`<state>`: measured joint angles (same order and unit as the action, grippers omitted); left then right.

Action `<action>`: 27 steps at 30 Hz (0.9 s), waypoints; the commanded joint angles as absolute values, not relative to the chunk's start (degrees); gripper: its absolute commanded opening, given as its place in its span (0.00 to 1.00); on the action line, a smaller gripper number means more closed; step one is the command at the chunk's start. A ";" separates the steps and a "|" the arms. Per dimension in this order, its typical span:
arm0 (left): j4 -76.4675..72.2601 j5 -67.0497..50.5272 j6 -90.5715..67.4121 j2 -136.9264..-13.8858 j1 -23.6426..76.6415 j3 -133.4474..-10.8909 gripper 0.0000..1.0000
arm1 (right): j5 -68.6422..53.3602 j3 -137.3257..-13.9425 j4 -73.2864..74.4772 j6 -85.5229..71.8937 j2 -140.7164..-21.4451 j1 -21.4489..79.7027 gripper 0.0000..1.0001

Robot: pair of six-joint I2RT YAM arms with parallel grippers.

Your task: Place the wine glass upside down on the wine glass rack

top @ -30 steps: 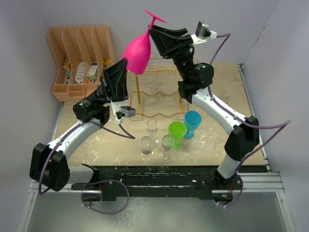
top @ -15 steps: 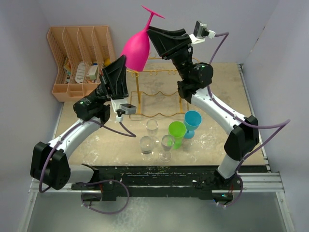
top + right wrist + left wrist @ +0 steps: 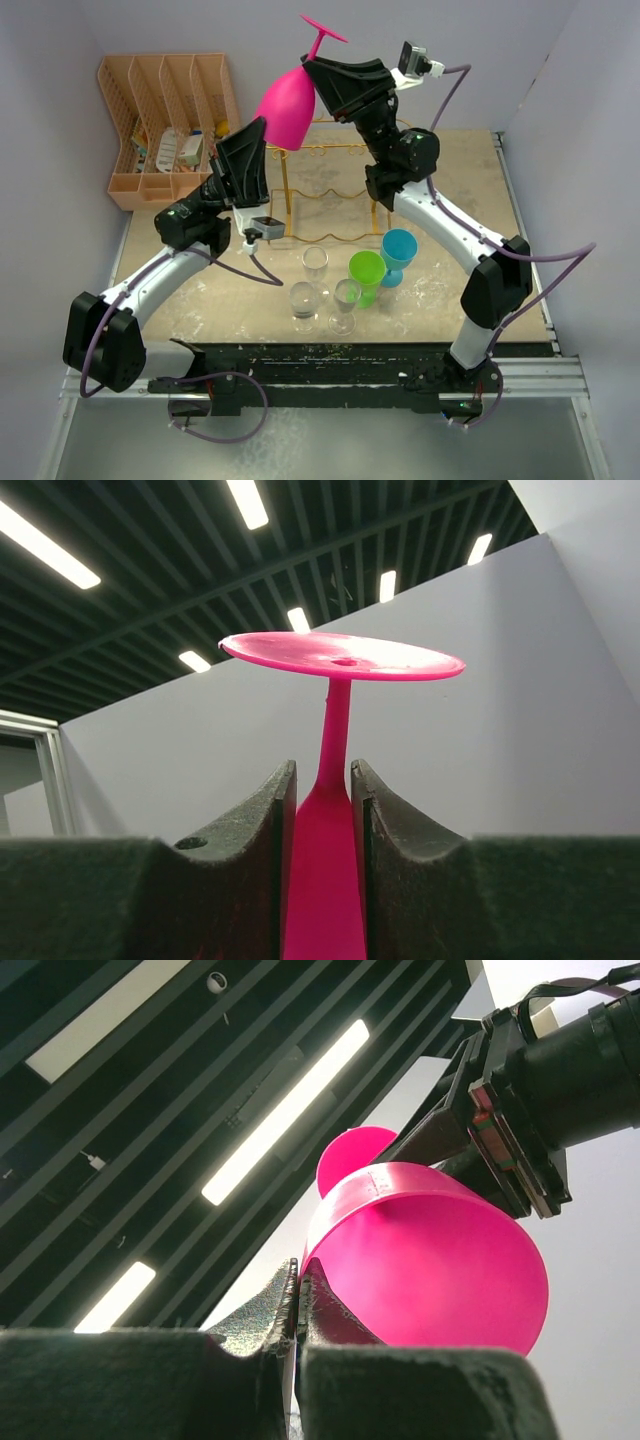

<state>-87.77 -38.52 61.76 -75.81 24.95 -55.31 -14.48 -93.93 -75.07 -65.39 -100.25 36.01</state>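
- Nearest to the arms, three see-through glasses stand on the desk [image 3: 470,200]. They are the front-left clear glass [image 3: 303,300], the front-right clear glass [image 3: 345,297] and the back clear glass [image 3: 315,262], which is just behind the other two.
- Right beside them, on the right, stands a green cup [image 3: 366,272]. A blue cup [image 3: 398,250] stands close behind it, a bit more to the right.
- Behind the cups stands the wine glass rack [image 3: 284,200]. It is made of thin yellow wire, with two posts, a wavy bottom and a rail on top.
- The left hand [image 3: 297,1280] is up in the air by the left end of the rack's top. It is shut tight, and its tips are right at the rim of the pink bowl. I cannot tell if the rim is pinched between them.
- The wine glass [image 3: 285,105] is pink and is up in the air over the left end of the rack. It is tipped over, with its round foot up high and its open mouth down and to the left. I cannot tell if it touches the top rail.
- The right hand [image 3: 322,775] holds the wine glass by the stem, one finger on each side, close to the bowl.
- Far back on the left sits a peach file organizer [image 3: 165,90] with small things in its slots.
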 commanded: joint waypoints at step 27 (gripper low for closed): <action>-93.91 -37.05 62.77 -73.84 26.11 -54.60 0.95 | -15.79 -94.17 -72.47 -61.75 -94.29 32.83 0.00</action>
<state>-87.81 -38.41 62.54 -75.53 25.91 -54.74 -17.02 -94.72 -71.11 -63.42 -98.54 33.95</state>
